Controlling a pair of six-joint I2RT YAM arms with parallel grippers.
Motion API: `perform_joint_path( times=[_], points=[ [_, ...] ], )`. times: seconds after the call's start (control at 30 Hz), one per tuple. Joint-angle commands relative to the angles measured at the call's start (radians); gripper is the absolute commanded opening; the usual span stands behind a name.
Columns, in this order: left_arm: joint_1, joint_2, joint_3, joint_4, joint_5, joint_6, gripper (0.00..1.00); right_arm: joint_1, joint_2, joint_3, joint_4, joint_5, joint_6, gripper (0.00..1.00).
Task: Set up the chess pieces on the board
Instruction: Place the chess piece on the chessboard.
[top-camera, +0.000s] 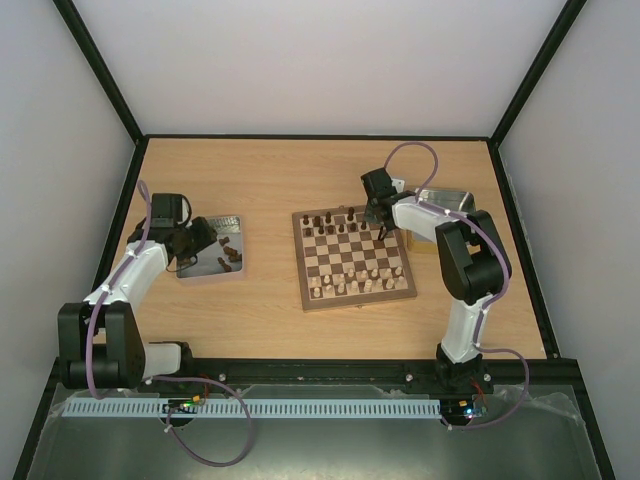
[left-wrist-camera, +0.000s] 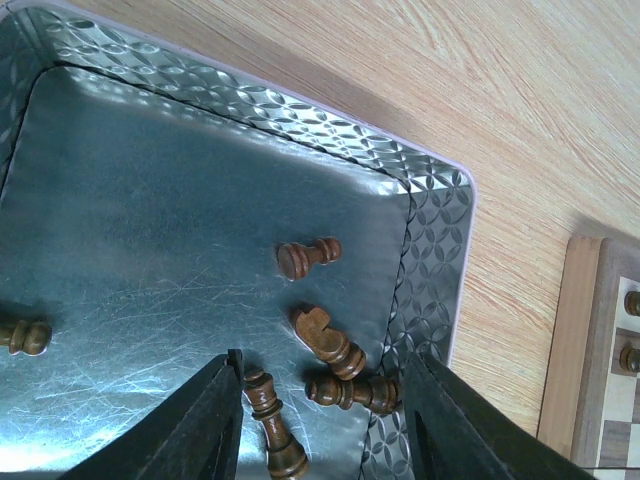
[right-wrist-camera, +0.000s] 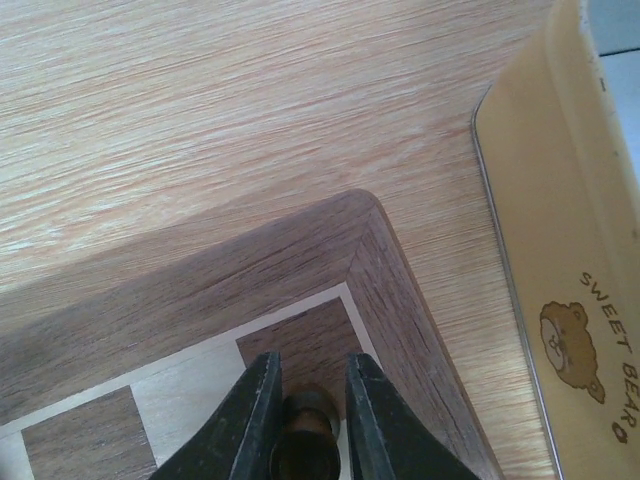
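Observation:
The board (top-camera: 312, 297) lies mid-table, with dark chess pieces (top-camera: 328, 222) on its far rows and pale ones on its near rows. My right gripper (top-camera: 381, 230) is over the board's far right corner. In the right wrist view the gripper (right-wrist-camera: 310, 425) is shut on a dark chess piece (right-wrist-camera: 309, 432) above the corner dark square of the board (right-wrist-camera: 200, 300). My left gripper (top-camera: 196, 246) hangs over the left metal tray (top-camera: 215, 275). In the left wrist view it is open (left-wrist-camera: 325, 410) above several dark pieces lying flat: a knight (left-wrist-camera: 328, 338), a pawn (left-wrist-camera: 307, 257) and a tall piece (left-wrist-camera: 272, 425).
A cream tin (right-wrist-camera: 560, 230) printed "SWEET BEAR" lies just right of the board's corner. A second metal tray (top-camera: 447, 198) stands behind the right arm. The left tray's patterned rim (left-wrist-camera: 430, 250) is under my left gripper's right finger. Black frame rails edge the table.

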Motion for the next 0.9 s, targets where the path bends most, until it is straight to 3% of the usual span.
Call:
perform_joint_path(
  times=[0.0,0.17,0.47,0.63,0.87],
  points=[
    [0.009,0.009,-0.015,-0.014,-0.006,0.007,0.47,-0.005,0.024,0.032,-0.019,0.039,-0.009,0.17],
    [0.009,0.008,-0.017,-0.014,-0.005,0.007,0.47,-0.006,0.047,0.045,-0.019,0.037,-0.011,0.11],
    [0.009,0.008,-0.019,-0.019,-0.012,0.006,0.47,-0.007,0.056,0.052,-0.023,0.048,-0.014,0.12],
    [0.009,0.004,-0.021,-0.025,-0.056,-0.007,0.52,-0.007,0.000,0.036,-0.024,0.054,-0.010,0.35],
    [0.009,0.030,-0.044,0.002,-0.117,-0.049,0.54,-0.007,-0.138,0.034,-0.024,0.043,-0.004,0.52]
  ],
)
